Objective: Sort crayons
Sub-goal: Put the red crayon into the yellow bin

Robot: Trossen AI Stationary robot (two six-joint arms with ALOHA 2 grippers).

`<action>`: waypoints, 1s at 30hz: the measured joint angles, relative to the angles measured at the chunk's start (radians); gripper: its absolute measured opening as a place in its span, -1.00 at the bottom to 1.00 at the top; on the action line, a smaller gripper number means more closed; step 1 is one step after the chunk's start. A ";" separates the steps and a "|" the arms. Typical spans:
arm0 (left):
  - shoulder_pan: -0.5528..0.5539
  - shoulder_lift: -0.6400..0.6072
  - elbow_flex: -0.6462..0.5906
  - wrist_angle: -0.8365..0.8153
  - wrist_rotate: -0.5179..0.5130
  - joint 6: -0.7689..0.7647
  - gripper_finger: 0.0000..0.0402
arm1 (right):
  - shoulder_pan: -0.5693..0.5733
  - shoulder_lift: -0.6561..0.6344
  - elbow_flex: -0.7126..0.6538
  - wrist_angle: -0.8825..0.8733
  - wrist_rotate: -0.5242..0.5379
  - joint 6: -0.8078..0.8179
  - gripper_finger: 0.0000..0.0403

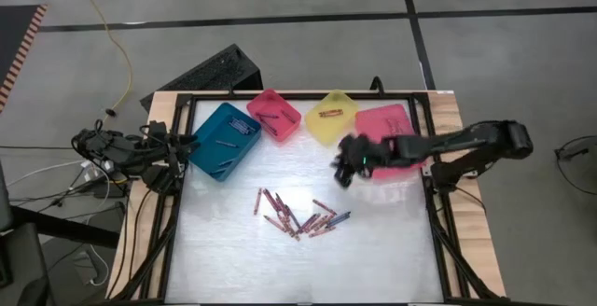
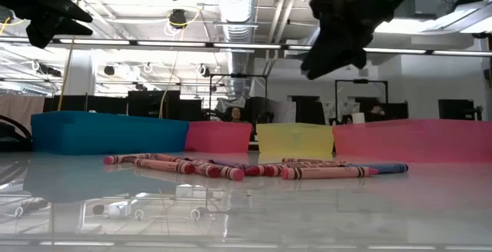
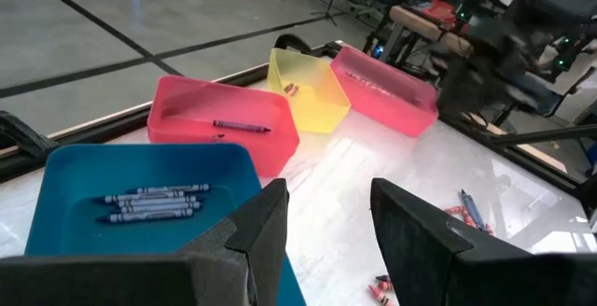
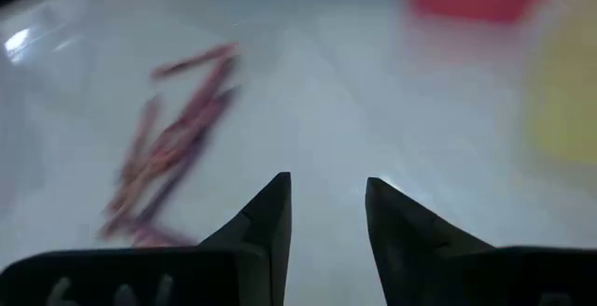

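Note:
A loose pile of red, pink and some dark blue crayons (image 1: 298, 215) lies flat on the white table, near its middle; it also shows in the low view (image 2: 254, 167). My right gripper (image 1: 347, 164) hangs open and empty above the table, between the pile and the bins; its wrist view (image 4: 326, 203) shows the pile (image 4: 177, 147) ahead of its fingers. My left gripper (image 3: 326, 222) waits open and empty at the table's left edge, beside the teal bin (image 1: 222, 140).
Several bins stand along the far edge: the teal bin with grey crayons (image 3: 154, 201), a small pink bin (image 1: 275, 115) with purple crayons (image 3: 241, 126), a yellow bin (image 1: 331, 117), and a larger pink bin (image 1: 387, 129). Bare table lies in front of the pile.

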State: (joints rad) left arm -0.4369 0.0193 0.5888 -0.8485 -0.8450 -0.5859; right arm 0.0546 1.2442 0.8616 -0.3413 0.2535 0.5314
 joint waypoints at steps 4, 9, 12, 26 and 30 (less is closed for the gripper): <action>0.000 0.000 0.000 0.000 0.000 -0.001 -0.28 | 0.166 0.125 0.000 0.132 0.058 -0.010 -0.34; 0.000 0.000 0.000 0.000 0.000 -0.002 -0.28 | 0.268 0.284 0.046 0.155 0.127 0.037 -0.34; 0.000 0.000 0.000 0.000 0.000 -0.002 -0.28 | 0.288 0.364 0.085 0.155 0.137 0.060 -0.34; 0.000 0.000 0.000 0.000 0.001 -0.006 -0.28 | 0.238 0.531 0.142 0.063 0.135 0.085 -0.34; 0.000 0.000 0.000 0.000 0.000 -0.006 -0.28 | 0.243 0.560 0.146 0.044 0.125 0.089 -0.34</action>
State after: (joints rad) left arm -0.4368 0.0196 0.5888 -0.8487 -0.8446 -0.5919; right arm 0.2979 1.8042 1.0073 -0.2973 0.3785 0.6209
